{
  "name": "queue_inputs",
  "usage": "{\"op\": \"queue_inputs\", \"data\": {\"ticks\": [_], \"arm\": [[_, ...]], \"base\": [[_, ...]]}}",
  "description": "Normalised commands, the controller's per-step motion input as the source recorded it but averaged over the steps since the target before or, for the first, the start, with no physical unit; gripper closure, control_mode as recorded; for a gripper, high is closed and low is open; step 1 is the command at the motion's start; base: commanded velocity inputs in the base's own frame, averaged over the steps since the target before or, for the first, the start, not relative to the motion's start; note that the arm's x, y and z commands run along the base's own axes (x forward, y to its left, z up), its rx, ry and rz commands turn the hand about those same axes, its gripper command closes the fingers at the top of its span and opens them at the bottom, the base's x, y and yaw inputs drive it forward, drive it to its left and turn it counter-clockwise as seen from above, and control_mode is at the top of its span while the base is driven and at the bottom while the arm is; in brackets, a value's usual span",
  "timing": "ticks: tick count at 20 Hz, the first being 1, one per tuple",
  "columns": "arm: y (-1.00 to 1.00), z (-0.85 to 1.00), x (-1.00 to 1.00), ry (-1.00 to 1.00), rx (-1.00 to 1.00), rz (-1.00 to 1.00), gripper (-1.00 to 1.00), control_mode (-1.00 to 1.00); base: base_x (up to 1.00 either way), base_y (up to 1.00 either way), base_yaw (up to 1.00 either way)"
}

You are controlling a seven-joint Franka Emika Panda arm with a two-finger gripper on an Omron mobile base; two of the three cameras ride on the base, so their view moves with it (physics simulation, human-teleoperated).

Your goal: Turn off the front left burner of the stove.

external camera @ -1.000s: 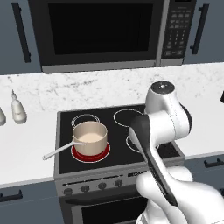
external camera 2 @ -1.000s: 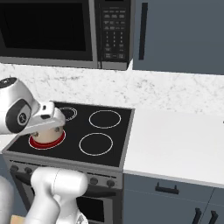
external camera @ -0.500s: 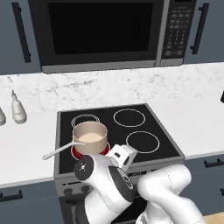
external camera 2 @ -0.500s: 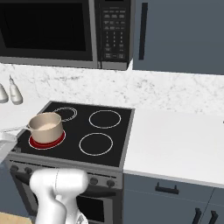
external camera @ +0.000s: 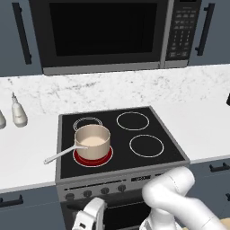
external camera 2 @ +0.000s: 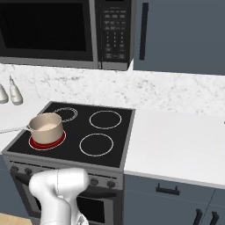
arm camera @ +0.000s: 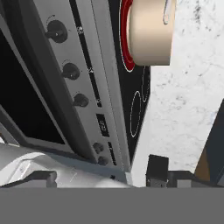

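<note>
Where the arm stood tall over the cooktop a second ago, hiding the right-hand rings in the left base view, it has since folded down below the stove's (external camera: 121, 148) front edge, and all four rings are now uncovered. Half a second ago its white links still crossed the knob row; now the knobs (external camera: 104, 190) show along the steel panel, with the elbow (external camera: 168, 191) bulging at the panel's right end and a white link low before the oven door (external camera: 92, 215). From the right base view the arm (external camera 2: 59, 189) is a bent white mass in front of the panel's left part, reaching downward.

The burner (external camera: 93, 156) sits at the near left of the glass, glowing red under the pan (external camera: 92, 140), whose handle points out to the left. Neither it nor the pan has shifted.

Rolled on its side, the hand view looks along the panel: three knobs (arm camera: 70, 71) in a line, two smaller ones lower down, the red burner (arm camera: 124, 37) and the pan (arm camera: 151, 30) at the top. One dark fingertip (arm camera: 156, 170) rises at the bottom (its partner is hard to pick out), so how far the gripper is parted cannot be told; nothing appears held, and no knob is touched.
</note>
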Motion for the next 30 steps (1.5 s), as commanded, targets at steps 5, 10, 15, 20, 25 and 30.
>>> {"op": "queue_inputs", "data": {"ticks": [5,10,15,20,25,30], "arm": [[0.78,-0.37,0.30,-0.14,-0.01,0.00,-1.00,-1.00],[0.57,-0.15,0.46,-0.06,0.00,-0.02,-1.00,-1.00],[0.35,-0.09,0.62,-0.03,0.00,-0.03,-1.00,-1.00],[0.05,-0.19,0.58,0.00,0.00,0.00,-1.00,-1.00],[0.00,-0.26,0.29,-0.03,0.00,0.00,-1.00,-1.00],[0.00,-0.41,0.10,-0.02,0.03,0.00,-1.00,-1.00]], "base": [[0.00,0.00,0.00],[0.00,0.00,0.00],[0.00,0.00,0.00],[0.00,0.00,0.00],[0.00,0.00,0.00],[0.00,0.00,0.00]]}}
